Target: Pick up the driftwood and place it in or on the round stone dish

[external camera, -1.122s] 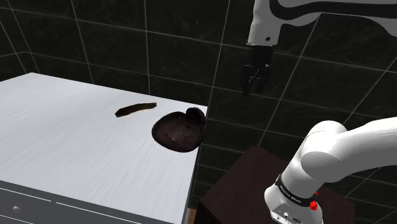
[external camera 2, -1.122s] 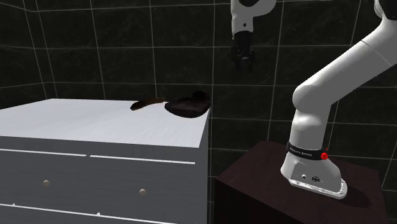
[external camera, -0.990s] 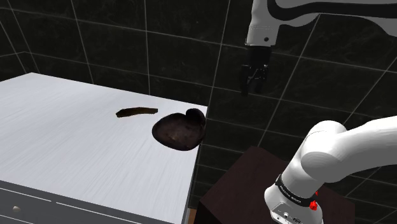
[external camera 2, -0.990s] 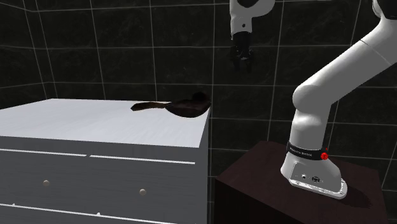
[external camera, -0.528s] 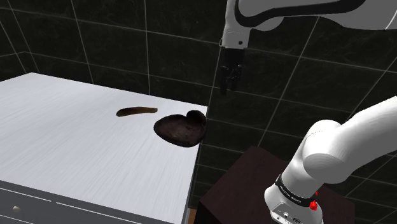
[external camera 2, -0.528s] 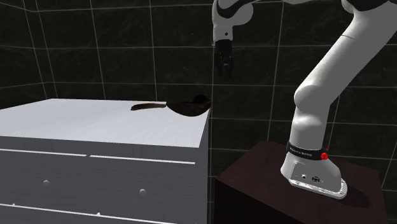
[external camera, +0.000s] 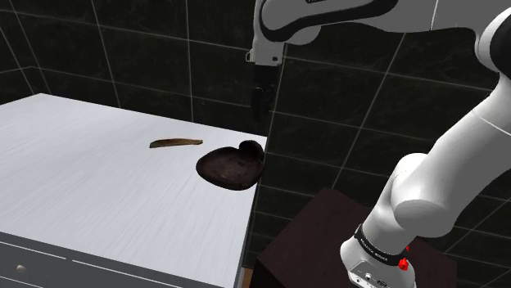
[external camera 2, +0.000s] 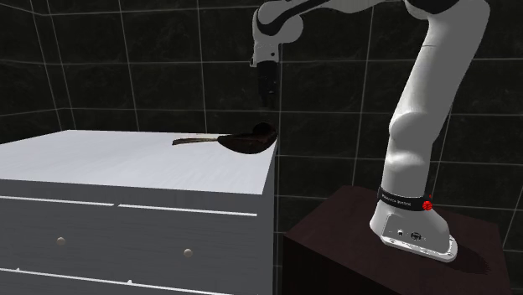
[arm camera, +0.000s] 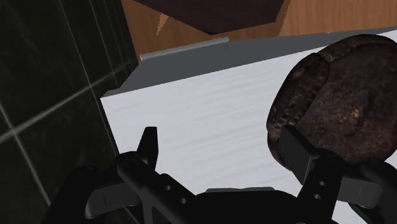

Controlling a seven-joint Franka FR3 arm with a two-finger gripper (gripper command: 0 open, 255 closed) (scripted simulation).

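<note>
Against dark tiled walls (external camera: 123,57), the white cabinet top (external camera: 82,196) bears the slim brown driftwood stick (external camera: 176,142). It lies flat, long axis across the shoulder view, one end towards the nearby rough dark round stone dish (external camera: 232,166). Our black gripper (external camera: 261,102), fingers spread and empty, hangs above-right of both, so we judge the stick lies down-left of it.

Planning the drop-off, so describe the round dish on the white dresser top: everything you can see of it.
The dish is a shallow round piece, dark brown and mottled, with a rough, stone-like surface and a raised lump at one side of its rim. It lies flat and empty at the white top's edge nearest the stand. The driftwood lies beside it, apart in the shoulder view. The open gripper hangs above, not touching it.
</note>
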